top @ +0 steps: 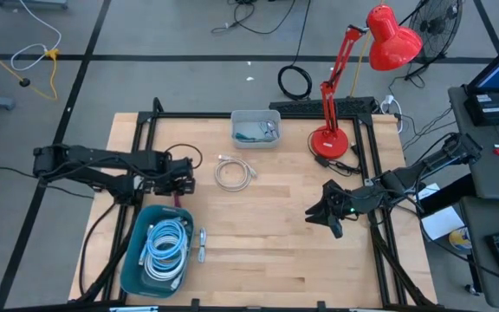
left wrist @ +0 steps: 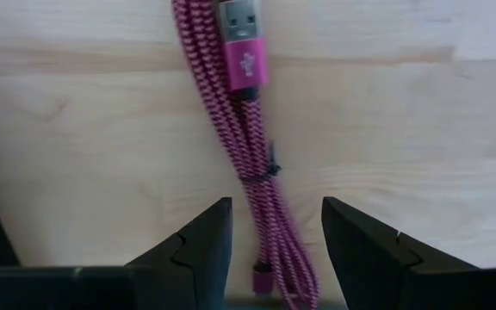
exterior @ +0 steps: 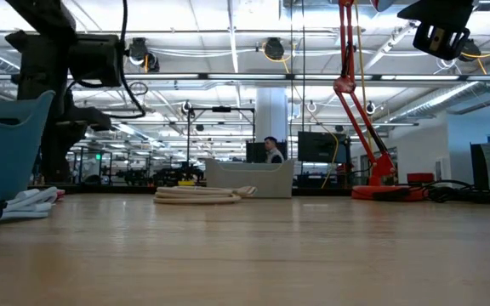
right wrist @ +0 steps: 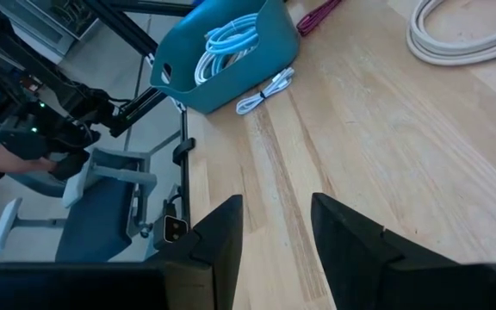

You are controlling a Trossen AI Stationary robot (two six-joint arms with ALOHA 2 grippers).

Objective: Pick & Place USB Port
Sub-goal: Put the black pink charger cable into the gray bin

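While the pink braided USB cable (left wrist: 257, 155) lies bundled flat on the pale wooden table (top: 267, 234), no pickup has yet been made.

Item, left of the high view: the left gripper (top: 183, 176), fingers spread, hangs directly over the cable, just above the upper edge of the bin. In the left wrist view the two dark fingers (left wrist: 198, 250) stand on either side of the bundle without closing on it; the silver plug with its pink housing points to the top of that frame.

Item, lower left: a teal plastic bin (top: 132, 260) holding coiled light-blue and white cables (top: 165, 250). A small white bundled cable (top: 202, 244) lies just beside its right wall.

Item, centre: a cream coiled cable (top: 234, 172); above it a grey rectangular tray (top: 255, 128).

Item, right of centre: a red desk lamp (top: 353, 87).

Item, right: the right gripper (top: 330, 213), fingers spread and empty, waiting above bare wood.

Progress, as judged: early stage; grasp, lift and placement all remain, and the destination cannot be told from the frames.

Obscured: in the high view the cable is mostly hidden under the left gripper. The low view cuts off the right gripper.
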